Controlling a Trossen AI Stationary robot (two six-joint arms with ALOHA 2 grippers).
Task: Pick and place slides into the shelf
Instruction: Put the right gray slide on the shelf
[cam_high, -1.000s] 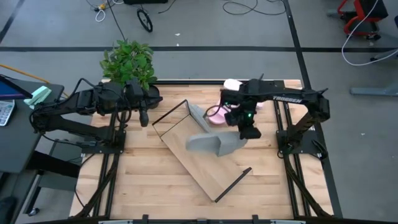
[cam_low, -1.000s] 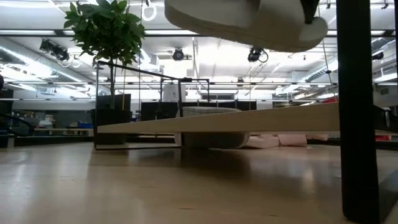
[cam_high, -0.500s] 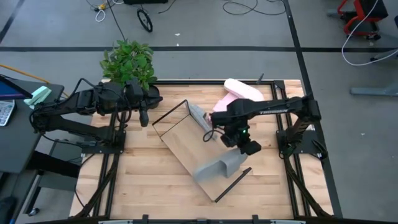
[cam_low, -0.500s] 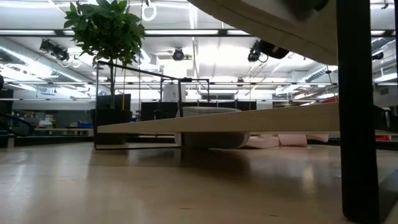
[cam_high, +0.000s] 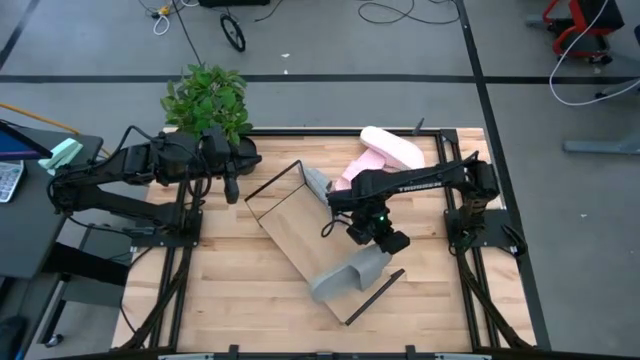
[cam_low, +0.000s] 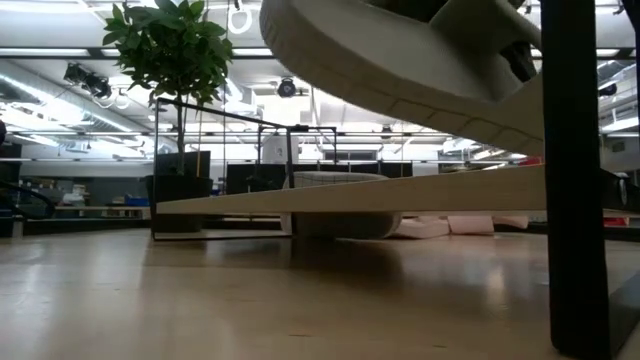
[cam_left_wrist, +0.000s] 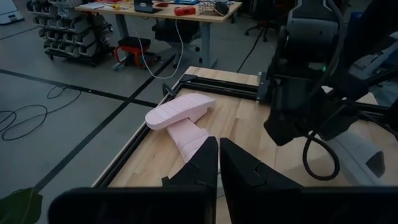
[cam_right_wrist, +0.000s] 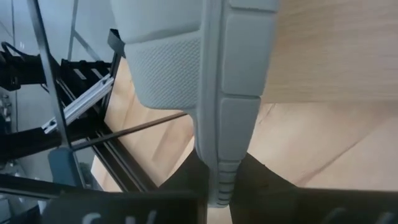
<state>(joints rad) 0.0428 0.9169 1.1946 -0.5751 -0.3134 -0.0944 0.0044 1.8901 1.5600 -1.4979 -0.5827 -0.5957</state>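
Grey slide (cam_high: 345, 277) has reached shelf (cam_high: 290, 225) end, right tool (cam_high: 385, 243) gripping.

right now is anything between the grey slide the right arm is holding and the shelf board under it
Nothing visible. The right gripper holds the grey slide over the near end of the shelf, and that part of the board is bare. The other grey slide sits at the far end.
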